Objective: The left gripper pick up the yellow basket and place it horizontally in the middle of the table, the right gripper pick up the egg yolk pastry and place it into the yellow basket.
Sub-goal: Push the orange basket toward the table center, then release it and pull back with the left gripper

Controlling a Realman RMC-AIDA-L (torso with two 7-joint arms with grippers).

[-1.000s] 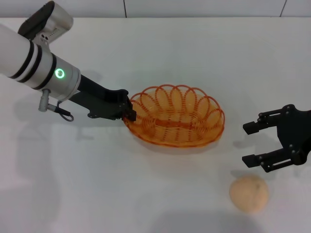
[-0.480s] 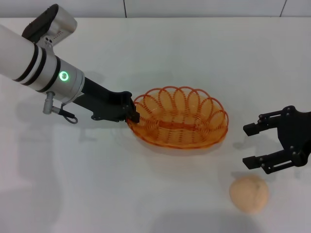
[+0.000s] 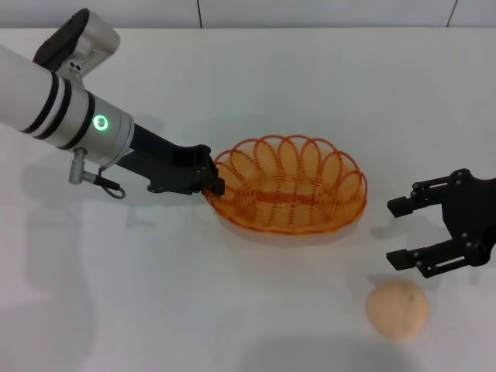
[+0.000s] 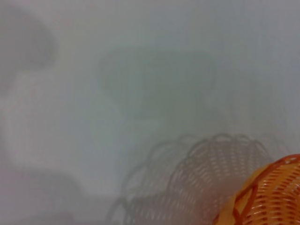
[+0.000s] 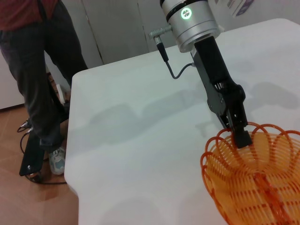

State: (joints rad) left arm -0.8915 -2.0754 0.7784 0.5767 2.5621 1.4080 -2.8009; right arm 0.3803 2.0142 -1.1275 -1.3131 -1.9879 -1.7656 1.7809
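Head view shows the table (image 3: 256, 70) with the yellow basket (image 3: 288, 196) near its middle, its left rim pinched by the left gripper (image 3: 211, 182). Right gripper (image 3: 397, 232) hovers spread wide just beyond the egg yolk pastry (image 3: 396, 309), which lies near the front edge.

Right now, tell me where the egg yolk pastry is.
In the head view the egg yolk pastry sits on the table at the robot's near right, just nearer than the open right claw, apart from the yellow basket.
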